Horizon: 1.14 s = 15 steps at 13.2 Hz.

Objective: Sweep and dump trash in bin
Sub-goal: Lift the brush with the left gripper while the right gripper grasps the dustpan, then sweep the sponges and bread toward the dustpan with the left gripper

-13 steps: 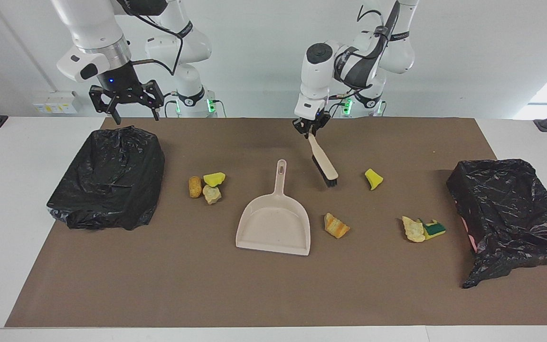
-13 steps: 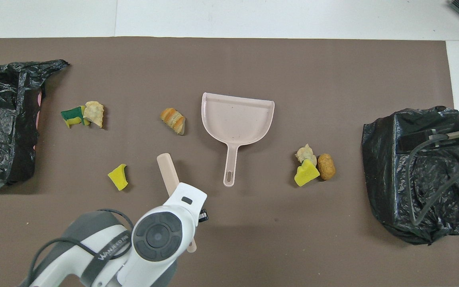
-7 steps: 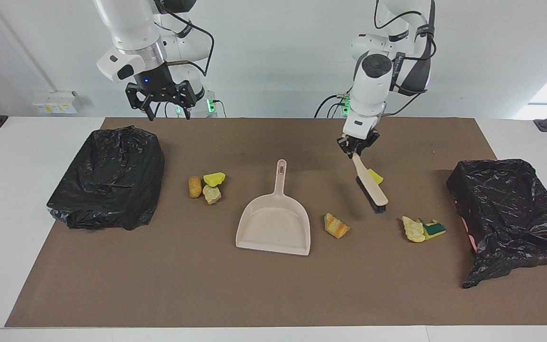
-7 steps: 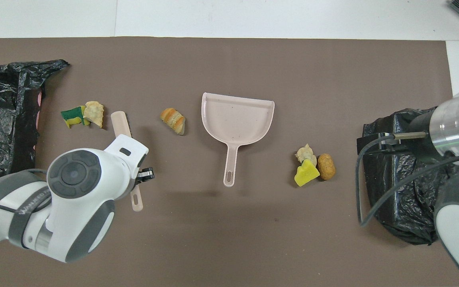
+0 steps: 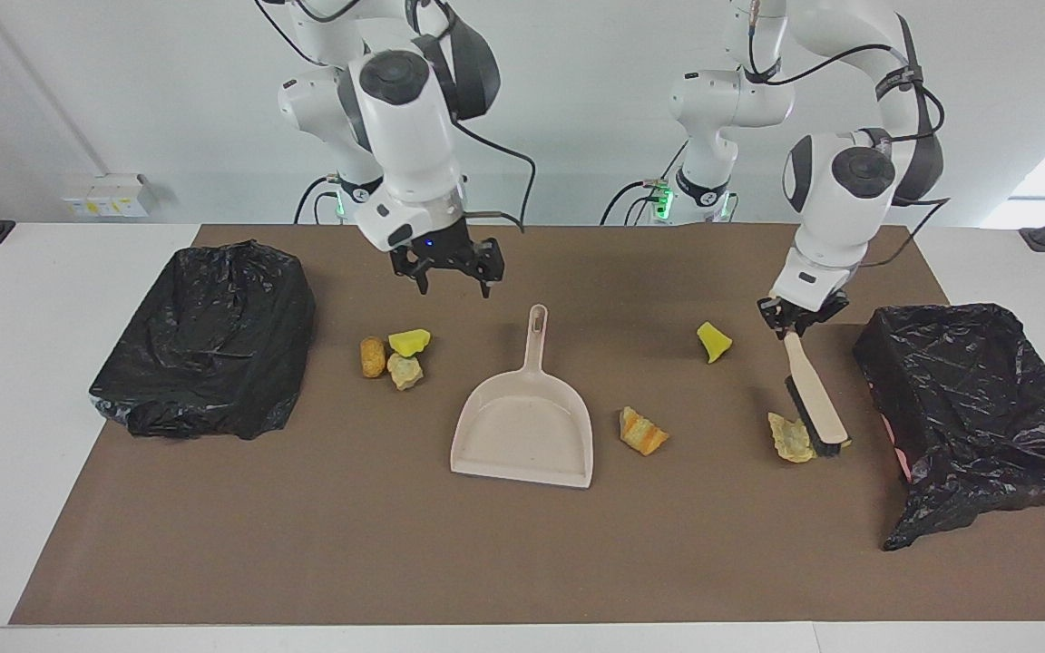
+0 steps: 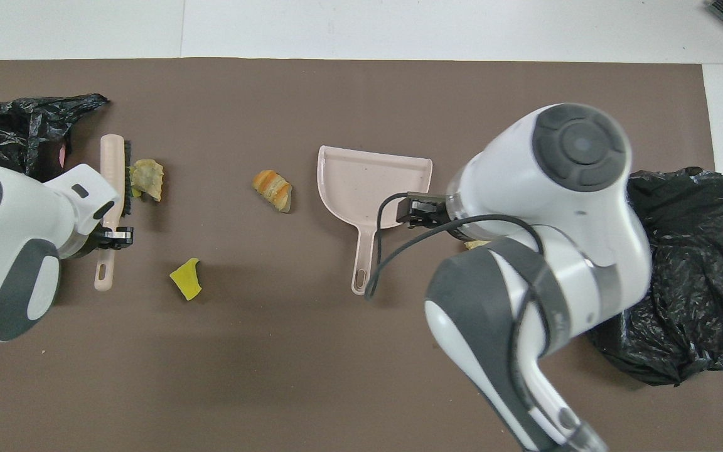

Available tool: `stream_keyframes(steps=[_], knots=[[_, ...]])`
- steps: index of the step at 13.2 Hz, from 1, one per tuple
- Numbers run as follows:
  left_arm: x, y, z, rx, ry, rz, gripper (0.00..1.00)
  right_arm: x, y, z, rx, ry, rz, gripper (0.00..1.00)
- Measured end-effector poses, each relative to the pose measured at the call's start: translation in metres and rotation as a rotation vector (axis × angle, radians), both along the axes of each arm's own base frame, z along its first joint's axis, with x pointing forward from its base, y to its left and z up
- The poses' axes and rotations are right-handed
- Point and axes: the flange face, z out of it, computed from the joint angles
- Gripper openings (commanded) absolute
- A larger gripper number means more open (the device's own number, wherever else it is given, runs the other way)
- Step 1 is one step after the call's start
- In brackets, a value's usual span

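1. Black bag at right arm's end of bench, on brown mat.
2. Three scraps clustered between that bag and dustpan: tan chunk, yellow sponge bit, pale chunk.
3. Right gripper up in air over mat near dustpan handle and the cluster; fingers spread, holding nothing.
4. Dustpan mid-mat, handle toward robots, pan empty.
5. Orange chunk just beside dustpan mouth; yellow bit lying alone, nearer robots.
6. Left gripper pinching brush by handle, fingers pressed onto it; bristles up off mat, not touching pale chunk.
7. Green-backed sponge mostly hidden under brush.
8. Second black bag at left arm's end, near brush.
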Motion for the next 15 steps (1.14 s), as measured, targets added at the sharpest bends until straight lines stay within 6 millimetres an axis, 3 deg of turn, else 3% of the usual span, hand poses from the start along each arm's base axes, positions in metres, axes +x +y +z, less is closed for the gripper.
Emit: stream_keyframes(steps=[3, 6, 8, 10, 12, 14, 15], knots=[[0.013, 0.054, -0.019, -0.001, -0.022, -0.068, 0.00, 0.006, 0.044, -0.062, 0.046, 0.039, -0.046, 1.00], [0.021, 0.079, -0.040, -0.003, -0.029, -0.099, 0.00, -0.001, 0.083, -0.106, 0.052, 0.045, -0.055, 1.00], [0.021, 0.072, -0.050, -0.006, -0.011, -0.117, 0.00, -0.006, 0.097, -0.126, 0.045, 0.049, -0.044, 1.00], [0.019, 0.044, -0.056, -0.010, 0.007, -0.168, 0.00, -0.006, 0.096, -0.132, 0.039, 0.056, -0.045, 0.98], [0.014, 0.005, -0.061, -0.010, 0.043, -0.233, 0.00, -0.007, 0.095, -0.137, 0.033, 0.065, -0.046, 0.72], [0.007, -0.034, -0.059, -0.010, 0.076, -0.292, 0.00, -0.008, 0.094, -0.137, 0.032, 0.066, -0.046, 0.35], [0.001, -0.054, -0.057, -0.018, 0.094, -0.314, 0.00, -0.008, 0.094, -0.137, 0.032, 0.067, -0.046, 0.11]])
